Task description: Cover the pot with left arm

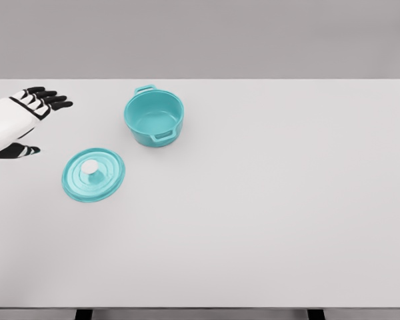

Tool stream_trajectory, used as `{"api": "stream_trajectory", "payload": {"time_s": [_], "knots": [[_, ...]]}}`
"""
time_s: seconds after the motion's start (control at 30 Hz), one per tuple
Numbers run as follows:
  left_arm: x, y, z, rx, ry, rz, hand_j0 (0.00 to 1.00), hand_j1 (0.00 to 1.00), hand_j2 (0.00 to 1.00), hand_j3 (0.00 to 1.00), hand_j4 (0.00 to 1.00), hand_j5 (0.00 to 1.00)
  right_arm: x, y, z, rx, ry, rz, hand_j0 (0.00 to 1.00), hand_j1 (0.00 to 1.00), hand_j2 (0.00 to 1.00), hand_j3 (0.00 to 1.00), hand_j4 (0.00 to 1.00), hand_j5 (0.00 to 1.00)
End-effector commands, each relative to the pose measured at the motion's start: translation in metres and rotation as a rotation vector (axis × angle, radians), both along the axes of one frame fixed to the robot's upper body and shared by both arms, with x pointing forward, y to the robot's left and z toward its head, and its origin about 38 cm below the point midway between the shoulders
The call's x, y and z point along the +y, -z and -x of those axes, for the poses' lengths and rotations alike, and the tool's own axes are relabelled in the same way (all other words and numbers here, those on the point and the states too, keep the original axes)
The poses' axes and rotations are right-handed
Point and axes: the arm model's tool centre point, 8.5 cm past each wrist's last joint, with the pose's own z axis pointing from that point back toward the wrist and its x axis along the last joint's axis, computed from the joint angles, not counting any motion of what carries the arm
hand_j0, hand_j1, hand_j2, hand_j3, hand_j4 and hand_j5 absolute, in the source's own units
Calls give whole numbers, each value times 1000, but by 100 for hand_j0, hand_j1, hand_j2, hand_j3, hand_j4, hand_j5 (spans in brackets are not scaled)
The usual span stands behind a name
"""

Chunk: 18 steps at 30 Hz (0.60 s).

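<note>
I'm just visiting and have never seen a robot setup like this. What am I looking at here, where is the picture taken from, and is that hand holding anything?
This is a computer simulation, not a real room. The picture comes from a camera on a humanoid robot's head, looking down at a white table. The white and black shape at the left edge is the robot's left hand, with five fingers like ours. The fingers are spread and it holds nothing. The right hand is out of the picture. On the table stands a teal pot, open and empty, with two small handles. Its matching lid, with a white knob on top, lies flat on the table beside the pot, nearer the camera and to the left. The lid is not yet on the pot.
</note>
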Motion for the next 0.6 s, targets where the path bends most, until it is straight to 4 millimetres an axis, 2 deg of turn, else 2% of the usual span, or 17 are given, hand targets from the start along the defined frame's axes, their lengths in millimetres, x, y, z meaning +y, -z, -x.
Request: {"api": "stream_trajectory", "payload": {"time_s": [0.0, 0.1, 0.23, 0.3, 0.4, 0.57], "knots": [[-2, -13, 5, -1, 39, -54, 100, 100, 100, 100, 100, 100, 0, 0, 0, 1, 0, -1, 100, 100, 100, 100, 100, 100], [-8, -4, 10, 83, 101, -31, 91, 91, 91, 91, 91, 91, 0, 0, 0, 1, 0, -1, 100, 100, 100, 100, 100, 100], [-15, 7, 17, 177, 152, 42, 90, 90, 90, 90, 90, 90, 0, 0, 0, 1, 0, -1, 100, 100, 100, 100, 100, 100], [-20, 16, 19, 209, 169, 59, 79, 79, 79, 79, 79, 79, 0, 0, 0, -1, 0, 0, 100, 100, 100, 100, 100, 100], [-21, 17, 19, 217, 170, 71, 78, 78, 78, 78, 78, 78, 0, 0, 0, 1, 0, -1, 100, 100, 100, 100, 100, 100], [-28, 37, 23, 276, 189, 67, 78, 78, 78, 78, 78, 78, 0, 0, 0, 1, 0, -1, 100, 100, 100, 100, 100, 100]]}}
